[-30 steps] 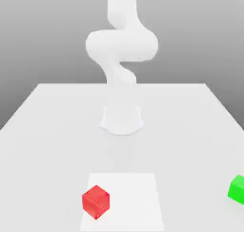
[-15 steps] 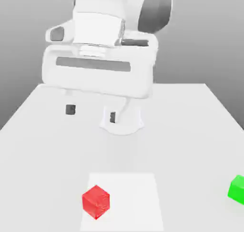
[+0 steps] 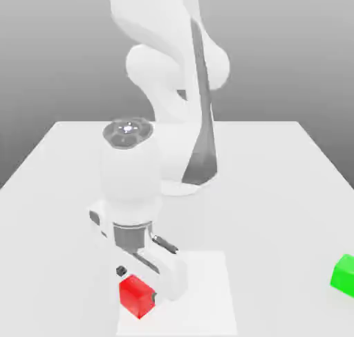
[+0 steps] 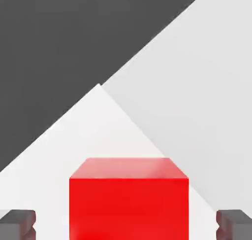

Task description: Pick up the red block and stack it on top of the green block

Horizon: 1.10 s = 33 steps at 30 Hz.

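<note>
My gripper (image 4: 126, 223) is spread wide, one fingertip (image 4: 17, 221) either side of the small glossy red cube (image 4: 129, 197); rigid, likely light and slick, so I'd pinch opposite flat faces mid-height.

We see the white arm (image 3: 130, 183) bent low over the table, its gripper (image 3: 137, 286) pointing down, fingers (image 4: 17, 223) spread wide and clear of contact on both sides.
</note>
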Available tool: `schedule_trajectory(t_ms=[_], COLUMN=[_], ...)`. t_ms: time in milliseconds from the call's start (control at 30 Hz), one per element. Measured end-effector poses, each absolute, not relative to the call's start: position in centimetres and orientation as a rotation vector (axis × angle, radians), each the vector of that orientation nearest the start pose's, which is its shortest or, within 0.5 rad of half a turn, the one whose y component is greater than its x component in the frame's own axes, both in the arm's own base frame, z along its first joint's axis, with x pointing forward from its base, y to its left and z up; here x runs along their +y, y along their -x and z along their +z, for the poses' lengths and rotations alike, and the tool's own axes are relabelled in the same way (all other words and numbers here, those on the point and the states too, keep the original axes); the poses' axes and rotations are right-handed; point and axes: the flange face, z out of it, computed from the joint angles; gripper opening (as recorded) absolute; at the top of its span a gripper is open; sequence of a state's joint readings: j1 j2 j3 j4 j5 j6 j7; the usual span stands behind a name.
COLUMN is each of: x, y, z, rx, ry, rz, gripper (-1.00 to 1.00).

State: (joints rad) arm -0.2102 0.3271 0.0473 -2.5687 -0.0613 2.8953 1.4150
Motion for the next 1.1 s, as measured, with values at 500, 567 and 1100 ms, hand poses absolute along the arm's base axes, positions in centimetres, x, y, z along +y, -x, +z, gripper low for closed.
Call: schedule_trajectory(t_ms=[500, 567, 1100], x=[1.4, 6.2, 33.0], y=[-45.3, -45.6, -38.2], z=[21.4, 21.8, 18.9], rx=[1.8, 1.572, 0.12], ry=[2.577, 2.724, 3.138], rz=[0.005, 0.007, -0.001], gripper=[-1.0, -1.0, 1.0])
